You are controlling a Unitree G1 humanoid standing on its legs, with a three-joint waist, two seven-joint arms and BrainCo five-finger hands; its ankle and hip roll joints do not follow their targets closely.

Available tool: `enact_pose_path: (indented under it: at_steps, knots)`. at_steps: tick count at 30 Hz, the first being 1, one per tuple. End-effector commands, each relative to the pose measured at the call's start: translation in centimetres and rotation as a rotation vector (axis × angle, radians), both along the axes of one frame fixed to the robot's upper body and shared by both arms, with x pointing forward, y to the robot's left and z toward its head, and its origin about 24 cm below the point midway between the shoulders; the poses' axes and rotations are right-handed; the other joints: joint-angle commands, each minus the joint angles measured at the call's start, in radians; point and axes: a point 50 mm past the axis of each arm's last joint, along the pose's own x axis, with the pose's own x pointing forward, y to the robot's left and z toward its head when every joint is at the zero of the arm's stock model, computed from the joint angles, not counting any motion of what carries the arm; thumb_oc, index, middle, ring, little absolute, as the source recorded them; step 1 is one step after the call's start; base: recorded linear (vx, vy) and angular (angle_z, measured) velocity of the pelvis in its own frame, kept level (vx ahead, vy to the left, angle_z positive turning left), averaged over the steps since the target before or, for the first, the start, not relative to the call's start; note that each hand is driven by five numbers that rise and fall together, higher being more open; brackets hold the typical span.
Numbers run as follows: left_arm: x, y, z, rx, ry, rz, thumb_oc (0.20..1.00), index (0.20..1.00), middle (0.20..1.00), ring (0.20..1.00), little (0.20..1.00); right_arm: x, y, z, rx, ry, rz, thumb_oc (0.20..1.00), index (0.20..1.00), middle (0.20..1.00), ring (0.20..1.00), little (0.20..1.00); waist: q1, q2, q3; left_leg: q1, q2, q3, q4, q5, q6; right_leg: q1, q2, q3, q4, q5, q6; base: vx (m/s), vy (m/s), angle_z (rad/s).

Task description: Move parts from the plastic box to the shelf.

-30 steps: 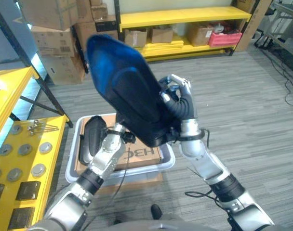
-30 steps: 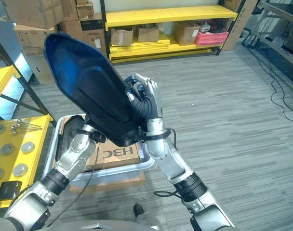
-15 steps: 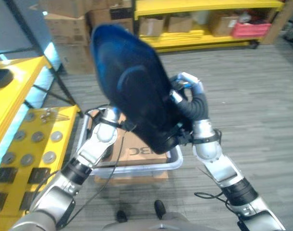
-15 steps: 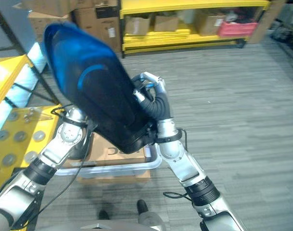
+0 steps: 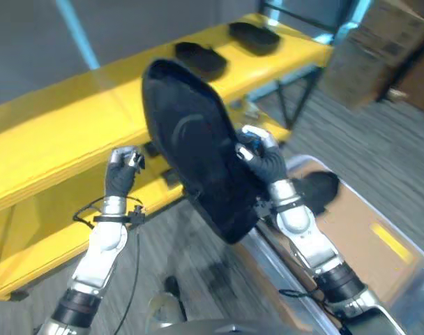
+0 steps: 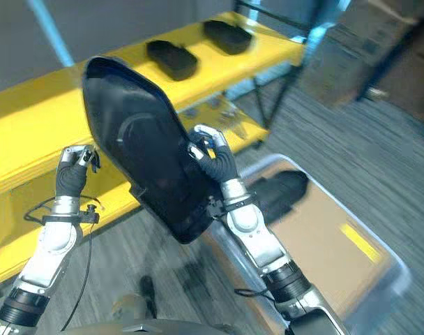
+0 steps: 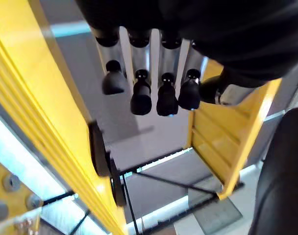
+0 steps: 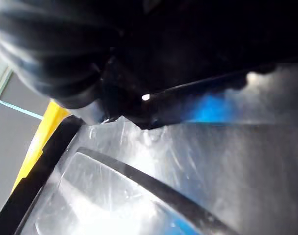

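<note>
While the right hand (image 6: 213,155) grips the large black moulded part (image 6: 146,157) by its right edge, fingers curled round the rim, the part stands raised and tilted in front of the yellow shelf (image 5: 72,132), its broad face toward the camera and its narrower end pointing down. Left hand (image 5: 121,174) is up in the air to the left of the part, apart from it, holding nothing; in the left wrist view its fingers (image 7: 140,93) are curled closed. Two smaller black parts (image 6: 171,59) lie on the top board of the shelf, far side, one beside the other and apart. Clear plastic box (image 6: 379,279) sits on the floor at the near right, beside the shelf's end. Inside it: another black part (image 6: 278,192) at the far end, resting on a brown cardboard box (image 6: 323,244) that fills it nearly to the rim.
</note>
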Motion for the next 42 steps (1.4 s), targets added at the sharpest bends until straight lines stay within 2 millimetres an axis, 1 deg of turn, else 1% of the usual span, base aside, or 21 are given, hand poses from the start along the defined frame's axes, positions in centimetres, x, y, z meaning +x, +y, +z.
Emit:
enact_pose_path:
  at_steps: [1, 2, 3, 4, 6, 7, 8, 9, 11, 13, 14, 16, 17, 20, 22, 23, 24, 25, 31, 41, 42]
  knots:
    - [0.1, 0.7, 3.9, 0.093, -0.217, 0.032, 0.200, 0.200, 0.200, 0.200, 0.200, -0.6, 1.2, 3.3, 0.123, -0.142, 0.108, 0.200, 0.200, 0.200, 0.200, 0.200, 0.002, 0.000, -0.060, 0.003, 0.053, -0.117, 0.013, -0.100, -0.106, -0.024, 0.015, 0.047, -0.031, -0.075, 0.050, 0.32, 0.465, 0.58]
    - [0.1, 0.6, 4.5, 0.112, -0.248, 0.034, 0.200, 0.200, 0.200, 0.200, 0.200, -0.6, 1.5, 3.0, 0.127, -0.123, 0.121, 0.200, 0.200, 0.200, 0.200, 0.200, 0.022, -0.010, -0.073, -0.002, 0.010, -0.133, 0.027, -0.130, -0.085, -0.010, -0.038, 0.031, -0.020, -0.042, 0.068, 0.20, 0.286, 0.13]
    - [0.1, 0.6, 4.5, 0.112, -0.248, 0.034, 0.200, 0.200, 0.200, 0.200, 0.200, -0.6, 1.5, 3.0, 0.127, -0.123, 0.121, 0.200, 0.200, 0.200, 0.200, 0.200, 0.022, -0.010, -0.073, -0.002, 0.010, -0.133, 0.027, -0.130, -0.085, -0.010, -0.038, 0.031, -0.020, -0.042, 0.068, 0.22, 0.322, 0.64]
    - [0.1, 0.3, 4.7, 0.120, -0.262, 0.027, 0.200, 0.200, 0.200, 0.200, 0.200, -0.6, 1.8, 2.9, 0.121, -0.118, 0.126, 0.200, 0.200, 0.200, 0.200, 0.200, 0.028, -0.013, -0.076, 0.006, -0.017, -0.148, 0.027, -0.147, -0.069, -0.012, -0.073, 0.027, 0.006, -0.014, 0.073, 0.13, 0.228, 0.70]
    - [0.5, -0.4, 5.3, 0.131, -0.286, -0.007, 0.200, 0.200, 0.200, 0.200, 0.200, -0.5, 2.1, 3.0, 0.113, -0.122, 0.130, 0.200, 0.200, 0.200, 0.200, 0.200, 0.024, -0.022, -0.067, 0.018, -0.078, -0.175, 0.022, -0.169, -0.035, -0.037, -0.156, 0.032, 0.109, 0.120, 0.089, 0.20, 0.344, 0.57]
    - [0.6, -0.7, 5.5, 0.135, -0.295, -0.022, 0.200, 0.200, 0.200, 0.200, 0.200, -0.5, 2.1, 3.2, 0.117, -0.128, 0.128, 0.200, 0.200, 0.200, 0.200, 0.200, 0.020, -0.026, -0.062, 0.019, -0.101, -0.187, 0.022, -0.172, -0.018, -0.051, -0.181, 0.049, 0.154, 0.161, 0.090, 0.12, 0.207, 0.63]
    - [0.6, -0.7, 5.5, 0.135, -0.295, -0.022, 0.200, 0.200, 0.200, 0.200, 0.200, -0.5, 2.1, 3.2, 0.117, -0.128, 0.128, 0.200, 0.200, 0.200, 0.200, 0.200, 0.020, -0.026, -0.062, 0.019, -0.101, -0.186, 0.022, -0.172, -0.018, -0.052, -0.182, 0.049, 0.154, 0.161, 0.091, 0.11, 0.166, 0.90]
    - [1.3, -2.0, 6.2, 0.141, -0.316, -0.078, 0.200, 0.200, 0.200, 0.200, 0.200, -0.7, 1.8, 3.2, 0.121, -0.136, 0.112, 0.200, 0.200, 0.200, 0.200, 0.200, -0.028, -0.015, -0.040, 0.030, -0.119, -0.237, 0.015, -0.174, 0.000, -0.126, -0.142, 0.200, 0.243, 0.226, 0.087, 0.15, 0.127, 0.78]
    - [1.8, -2.9, 6.4, 0.144, -0.318, -0.134, 0.200, 0.200, 0.200, 0.200, 0.200, -0.8, 1.3, 3.4, 0.125, -0.150, 0.093, 0.200, 0.200, 0.200, 0.200, 0.200, -0.037, 0.004, -0.040, 0.045, -0.100, -0.264, -0.008, -0.172, -0.003, -0.179, -0.038, 0.340, 0.223, 0.100, 0.081, 0.24, 0.091, 1.27]
    - [2.1, -3.2, 6.3, 0.119, -0.303, -0.162, 0.200, 0.200, 0.200, 0.200, 0.200, -0.9, 0.7, 4.2, 0.113, -0.198, 0.059, 0.200, 0.200, 0.200, 0.200, 0.200, -0.052, 0.011, -0.030, 0.066, -0.092, -0.281, -0.026, -0.182, -0.008, -0.244, 0.035, 0.374, 0.111, 0.000, 0.072, 0.24, -0.047, 0.43]
    - [2.1, -3.2, 6.3, 0.118, -0.303, -0.163, 0.200, 0.200, 0.200, 0.200, 0.200, -0.9, 0.7, 4.1, 0.113, -0.198, 0.058, 0.200, 0.200, 0.200, 0.200, 0.200, -0.054, 0.013, -0.029, 0.069, -0.090, -0.283, -0.026, -0.184, -0.009, -0.238, 0.036, 0.371, 0.108, -0.001, 0.071, 0.18, -0.089, -0.35]
    - [2.4, -3.4, 5.8, 0.075, -0.273, -0.169, 0.200, 0.200, 0.200, 0.200, 0.200, -0.8, -0.2, 4.3, 0.088, -0.221, -0.004, 0.200, 0.200, 0.200, 0.200, 0.200, -0.083, 0.008, -0.018, 0.088, -0.097, -0.311, -0.027, -0.190, -0.009, -0.268, 0.101, 0.445, 0.051, 0.005, 0.083, 0.15, -0.102, 0.43]
    - [2.3, -3.6, 5.8, 0.071, -0.271, -0.182, 0.200, 0.200, 0.200, 0.200, 0.200, -0.9, -0.9, 4.2, 0.085, -0.229, -0.052, 0.200, 0.200, 0.200, 0.200, 0.200, -0.080, 0.001, -0.011, 0.090, -0.103, -0.326, -0.015, -0.199, -0.010, -0.251, 0.117, 0.481, 0.034, -0.007, 0.072, 0.14, -0.123, 0.99]
    - [2.1, -2.8, 4.7, 0.032, -0.227, -0.146, 0.200, 0.200, 0.200, 0.200, 0.200, -0.8, -1.5, 4.7, 0.039, -0.287, -0.140, 0.200, 0.200, 0.200, 0.200, 0.200, -0.063, -0.010, -0.014, 0.097, -0.098, -0.323, -0.009, -0.199, -0.015, -0.227, 0.119, 0.478, 0.016, 0.007, 0.057, 0.07, -0.202, 0.68]
    - [1.5, -2.3, 3.4, -0.021, -0.169, -0.123, 0.429, 0.429, 0.429, 0.429, 0.429, -0.9, -2.3, 4.7, -0.008, -0.318, -0.235, 0.200, 0.200, 0.200, 0.200, 0.200, -0.059, -0.002, -0.038, 0.110, -0.082, -0.320, -0.022, -0.194, -0.026, -0.205, 0.133, 0.465, -0.014, 0.006, 0.041, 0.13, -0.200, 0.26]
    - [1.4, -2.3, 3.1, -0.035, -0.150, -0.131, 0.598, 0.598, 0.598, 0.598, 0.598, -0.9, -2.5, 4.7, -0.026, -0.336, -0.263, 0.200, 0.200, 0.200, 0.200, 0.200, -0.058, 0.002, -0.045, 0.115, -0.078, -0.320, -0.026, -0.192, -0.028, -0.196, 0.137, 0.463, -0.021, 0.003, 0.036, 0.10, -0.082, -0.08]
    - [1.3, -2.3, 3.1, -0.035, -0.150, -0.131, 0.878, 0.878, 0.878, 0.878, 0.878, -0.9, -2.5, 4.7, -0.027, -0.336, -0.263, 0.200, 0.200, 0.200, 0.200, 0.200, -0.059, 0.003, -0.045, 0.116, -0.078, -0.320, -0.026, -0.192, -0.028, -0.195, 0.137, 0.462, -0.021, 0.003, 0.036, 0.08, -0.068, -0.10]
    - [1.2, -2.3, 2.7, -0.049, -0.131, -0.138, 1.000, 1.000, 1.000, 1.000, 1.000, -0.9, -2.8, 4.8, -0.051, -0.355, -0.307, 0.200, 0.200, 0.200, 0.200, 0.200, -0.059, 0.007, -0.048, 0.121, -0.072, -0.321, -0.028, -0.189, -0.031, -0.186, 0.142, 0.459, -0.023, -0.002, 0.031, 0.06, -0.062, -0.05]
    - [1.1, -2.8, 2.4, -0.073, -0.081, -0.251, 1.000, 1.000, 1.000, 1.000, 1.000, 0.3, -3.9, 6.9, -0.183, -0.527, -0.524, 0.200, 0.200, 0.200, 0.200, 0.200, -0.061, 0.036, -0.053, 0.137, -0.055, -0.322, -0.040, -0.178, -0.047, -0.176, 0.154, 0.449, -0.005, -0.024, 0.020, 0.05, -0.037, -0.10]
    - [1.3, -4.3, 1.1, -0.112, 0.052, -0.429, 1.000, 1.000, 1.000, 1.000, 1.000, 1.2, -3.6, 7.2, -0.236, -0.531, -0.547, 0.200, 0.200, 0.200, 0.200, 0.200, -0.070, 0.043, -0.060, 0.166, -0.050, -0.313, -0.053, -0.182, -0.050, -0.158, 0.160, 0.446, 0.005, -0.036, 0.016, 0.05, -0.002, -0.06]
    - [1.4, -5.0, -0.1, -0.196, 0.127, -0.478, 1.000, 1.000, 1.000, 1.000, 1.000, 1.3, -2.8, 7.2, -0.216, -0.510, -0.501, 0.200, 0.200, 0.200, 0.200, 0.200, -0.076, 0.042, -0.061, 0.172, -0.050, -0.307, -0.056, -0.185, -0.051, -0.155, 0.159, 0.451, 0.005, -0.036, 0.016, 0.05, 0.007, 0.03]
